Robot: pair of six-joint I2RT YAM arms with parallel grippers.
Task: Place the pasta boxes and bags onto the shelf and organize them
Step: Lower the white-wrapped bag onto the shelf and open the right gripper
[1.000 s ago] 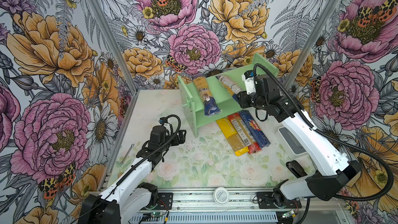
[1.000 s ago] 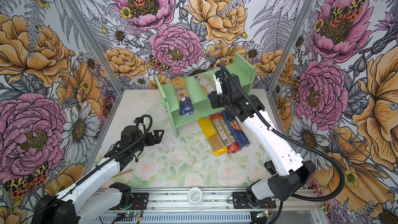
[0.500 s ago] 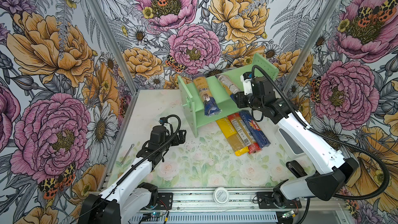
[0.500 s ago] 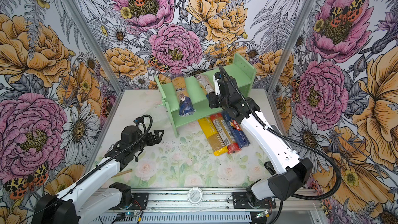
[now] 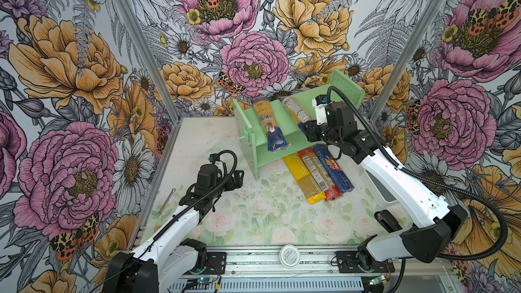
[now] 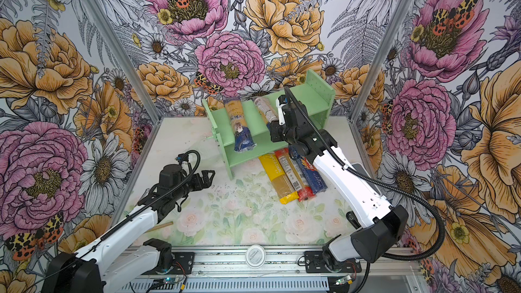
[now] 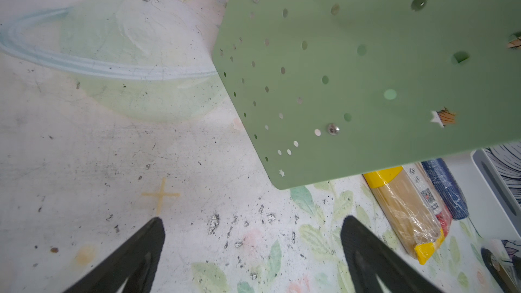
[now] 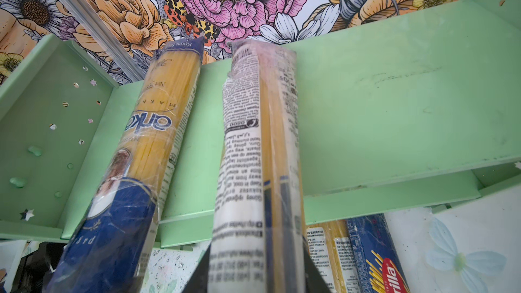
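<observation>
The right gripper (image 8: 255,266) is closed on one end of a clear pack (image 8: 251,142) lying across the shelf (image 8: 394,102). It is best to slide it fully in, parallel to the neighbour pack (image 8: 158,114).

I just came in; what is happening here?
The right gripper has its fingers closed on a clear spaghetti pack, whose far end reaches over the green shelf. A second clear pack with a dark-blue end leans across the shelf beside it. The yellow pack, red pack and dark-blue pack lie side by side on the table in front. The left gripper is open over the table, holding nothing.
</observation>
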